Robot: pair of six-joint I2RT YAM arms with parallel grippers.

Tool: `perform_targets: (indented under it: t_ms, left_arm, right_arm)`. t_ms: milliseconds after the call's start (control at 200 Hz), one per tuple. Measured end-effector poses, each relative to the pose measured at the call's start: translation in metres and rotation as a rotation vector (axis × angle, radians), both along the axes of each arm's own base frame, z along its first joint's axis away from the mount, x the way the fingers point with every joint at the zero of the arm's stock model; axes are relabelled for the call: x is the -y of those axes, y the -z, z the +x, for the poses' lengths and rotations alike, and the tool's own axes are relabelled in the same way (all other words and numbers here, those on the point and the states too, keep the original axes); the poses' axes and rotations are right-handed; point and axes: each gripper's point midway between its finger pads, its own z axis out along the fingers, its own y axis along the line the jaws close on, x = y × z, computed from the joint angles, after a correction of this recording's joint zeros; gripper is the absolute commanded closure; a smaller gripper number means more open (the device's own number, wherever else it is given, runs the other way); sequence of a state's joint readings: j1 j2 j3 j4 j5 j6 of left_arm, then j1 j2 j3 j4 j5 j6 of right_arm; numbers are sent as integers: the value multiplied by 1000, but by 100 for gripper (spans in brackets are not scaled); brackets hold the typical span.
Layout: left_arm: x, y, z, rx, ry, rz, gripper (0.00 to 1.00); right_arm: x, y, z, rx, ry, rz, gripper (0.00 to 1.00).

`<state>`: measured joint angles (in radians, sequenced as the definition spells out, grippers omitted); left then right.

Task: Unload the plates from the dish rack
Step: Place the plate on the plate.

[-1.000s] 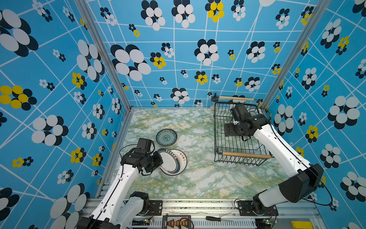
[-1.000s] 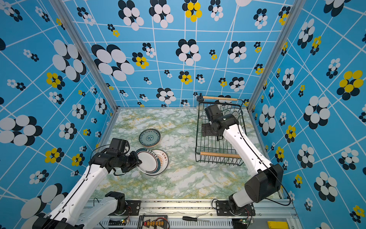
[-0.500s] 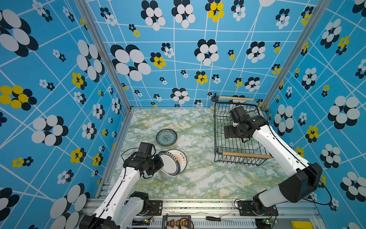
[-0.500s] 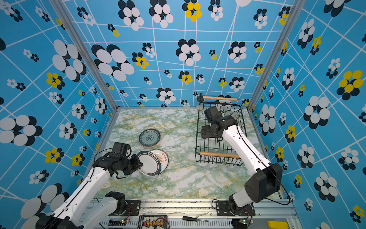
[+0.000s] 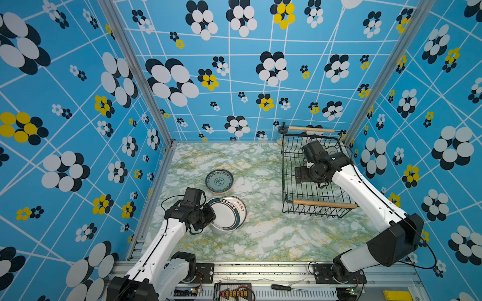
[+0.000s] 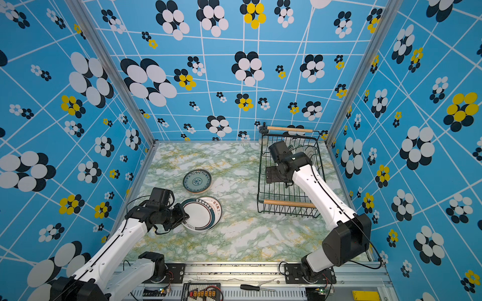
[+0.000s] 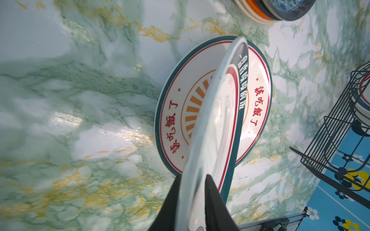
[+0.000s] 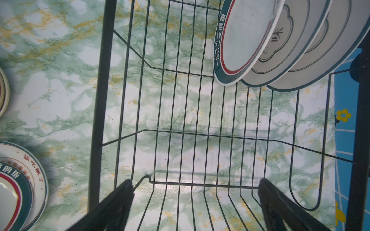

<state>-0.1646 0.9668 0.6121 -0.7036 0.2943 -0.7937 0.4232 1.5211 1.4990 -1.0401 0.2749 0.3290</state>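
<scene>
My left gripper (image 7: 192, 177) is opening to let go of the rim of a white teal-rimmed plate (image 7: 220, 112). That plate leans tilted over an emblem-centred plate (image 7: 176, 116) lying flat on the marble table; both top views show the pair (image 5: 229, 215) (image 6: 202, 215). A stack topped by a blue-patterned plate (image 5: 219, 181) sits just behind. My right gripper (image 8: 195, 186) stands open inside the dish rack (image 5: 323, 204), above its bare wire base (image 8: 180, 120). Three white plates (image 8: 280, 44) stand upright at the rack's far end.
A small glass jar (image 5: 281, 135) stands by the back wall next to the rack's far handle (image 5: 310, 129). The blue flowered walls close in the table on three sides. A screwdriver (image 5: 284, 287) lies on the front rail.
My left gripper has come down a little with the teal-rimmed plate, which now leans lower over the emblem plate. The right gripper has shifted slightly inside the rack.
</scene>
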Motion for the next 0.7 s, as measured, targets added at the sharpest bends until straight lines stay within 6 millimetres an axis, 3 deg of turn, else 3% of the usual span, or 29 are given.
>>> perform_targets:
  t_ms: [700]
  left_arm:
    - [0, 17, 8, -45, -1, 15, 70]
  right_arm:
    - [-1, 1, 0, -1, -2, 3, 1]
